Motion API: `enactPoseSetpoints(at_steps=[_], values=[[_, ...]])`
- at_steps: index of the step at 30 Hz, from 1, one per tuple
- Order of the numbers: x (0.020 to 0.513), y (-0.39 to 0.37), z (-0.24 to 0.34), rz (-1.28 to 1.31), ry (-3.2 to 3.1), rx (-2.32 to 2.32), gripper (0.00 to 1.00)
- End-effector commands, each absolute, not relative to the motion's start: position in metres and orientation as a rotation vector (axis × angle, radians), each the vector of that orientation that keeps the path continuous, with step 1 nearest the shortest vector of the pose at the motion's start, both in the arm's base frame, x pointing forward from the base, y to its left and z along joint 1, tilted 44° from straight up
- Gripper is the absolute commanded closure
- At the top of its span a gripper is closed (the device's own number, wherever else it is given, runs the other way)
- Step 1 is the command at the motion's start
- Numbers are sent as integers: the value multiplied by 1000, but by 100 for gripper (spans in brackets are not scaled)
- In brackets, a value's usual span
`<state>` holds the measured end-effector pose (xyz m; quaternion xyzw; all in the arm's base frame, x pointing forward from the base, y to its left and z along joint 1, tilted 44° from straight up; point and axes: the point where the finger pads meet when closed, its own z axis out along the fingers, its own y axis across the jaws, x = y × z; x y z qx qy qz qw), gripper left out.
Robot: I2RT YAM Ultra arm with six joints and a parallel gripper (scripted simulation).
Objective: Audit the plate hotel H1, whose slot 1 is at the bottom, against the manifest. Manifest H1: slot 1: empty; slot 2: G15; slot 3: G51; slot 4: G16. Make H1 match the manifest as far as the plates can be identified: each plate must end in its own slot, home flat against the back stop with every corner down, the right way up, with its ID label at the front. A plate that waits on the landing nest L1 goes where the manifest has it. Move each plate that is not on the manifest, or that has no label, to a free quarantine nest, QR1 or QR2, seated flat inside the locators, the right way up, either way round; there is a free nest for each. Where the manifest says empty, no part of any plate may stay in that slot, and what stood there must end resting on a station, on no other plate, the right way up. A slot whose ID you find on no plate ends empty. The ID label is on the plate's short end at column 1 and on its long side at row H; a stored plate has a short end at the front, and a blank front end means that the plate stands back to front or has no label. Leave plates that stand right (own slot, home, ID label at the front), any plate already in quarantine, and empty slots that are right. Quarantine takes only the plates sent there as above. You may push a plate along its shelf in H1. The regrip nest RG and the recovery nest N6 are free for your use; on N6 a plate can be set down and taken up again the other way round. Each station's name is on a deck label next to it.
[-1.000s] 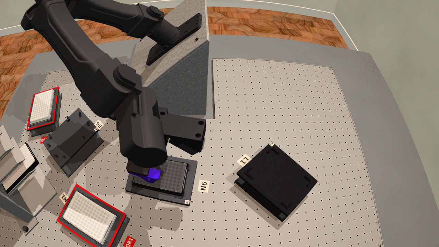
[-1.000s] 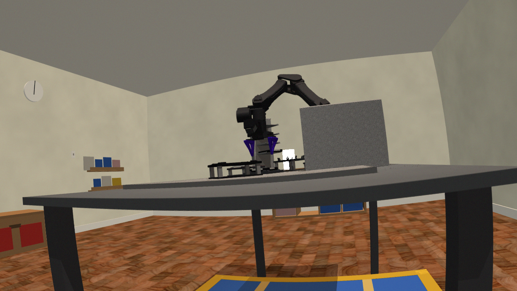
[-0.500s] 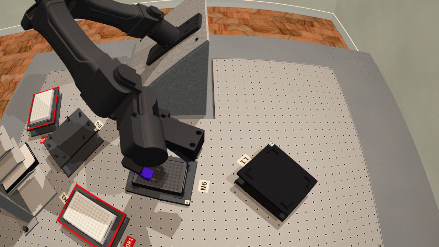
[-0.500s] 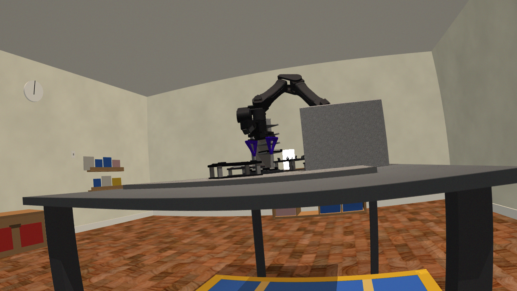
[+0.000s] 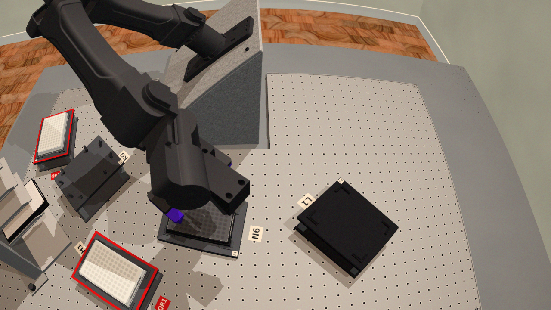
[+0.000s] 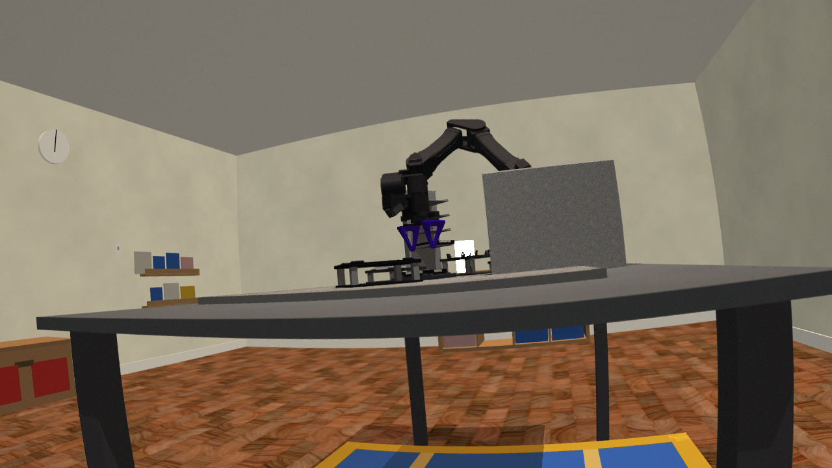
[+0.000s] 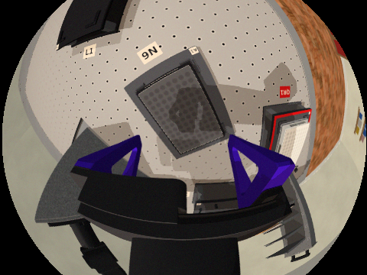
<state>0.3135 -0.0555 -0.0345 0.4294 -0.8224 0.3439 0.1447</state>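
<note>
A grey well plate (image 5: 214, 228) (image 7: 180, 107) lies flat on the recovery nest N6 (image 5: 215, 249) (image 7: 134, 91), in the arm's shadow. My gripper (image 7: 184, 139) (image 6: 422, 247) hangs open and empty a little above the plate, turned askew to it; in the top view only one blue finger (image 5: 175, 214) shows under the wrist. The hotel H1 (image 5: 17, 235) (image 7: 295, 231) stands at the left edge, with one white plate (image 5: 27, 206) showing on a shelf. The landing nest L1 (image 5: 346, 225) (image 7: 94, 8) is bare.
QR1 (image 5: 84, 254) holds a white plate (image 5: 111, 269) (image 7: 295, 134). QR2 (image 5: 38, 141) holds another white plate (image 5: 51, 132). The regrip nest RG (image 5: 90, 175) is bare. A tall grey stone block (image 5: 227, 103) (image 6: 552, 215) carries the arm's base behind N6.
</note>
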Motion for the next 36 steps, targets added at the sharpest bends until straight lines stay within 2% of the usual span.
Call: enactPoseSetpoints(at_steps=[1, 36], values=[[315, -52, -33, 1021, -2457, 1141, 0], [315, -52, -33, 1158, -2876, 361, 0]])
